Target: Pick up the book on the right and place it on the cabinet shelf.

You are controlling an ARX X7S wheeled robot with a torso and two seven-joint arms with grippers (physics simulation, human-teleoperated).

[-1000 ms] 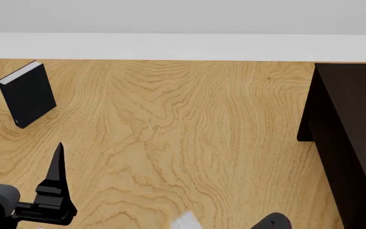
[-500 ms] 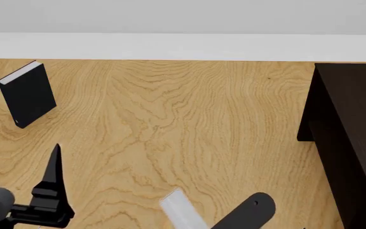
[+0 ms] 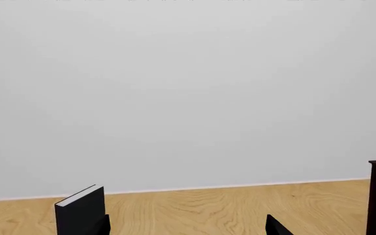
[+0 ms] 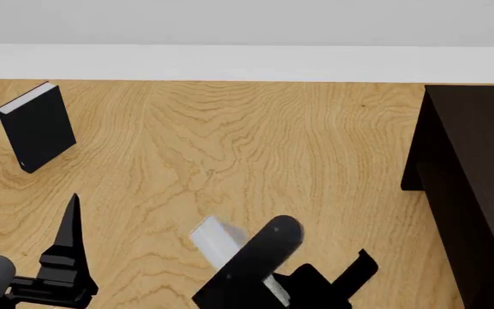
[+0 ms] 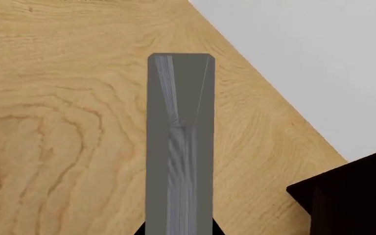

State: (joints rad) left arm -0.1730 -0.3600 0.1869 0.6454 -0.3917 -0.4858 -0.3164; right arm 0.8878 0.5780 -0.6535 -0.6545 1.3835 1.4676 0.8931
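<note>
We are lifting the book (image 4: 215, 243) with our right gripper (image 4: 260, 267): 1 second ago only its pale corner showed at the view's lower edge, and now it is hanging above the bench (image 4: 229, 141), so the pick looks done and the carry to the cabinet (image 4: 478, 174) is starting. The right jaws are pinching the book's streaky pale page edge. Our left gripper (image 4: 24, 212) is idling with jaws spread. A matte black book (image 4: 36, 125) is standing far left on the grained wood. The cabinet is dark, boxy.
</note>
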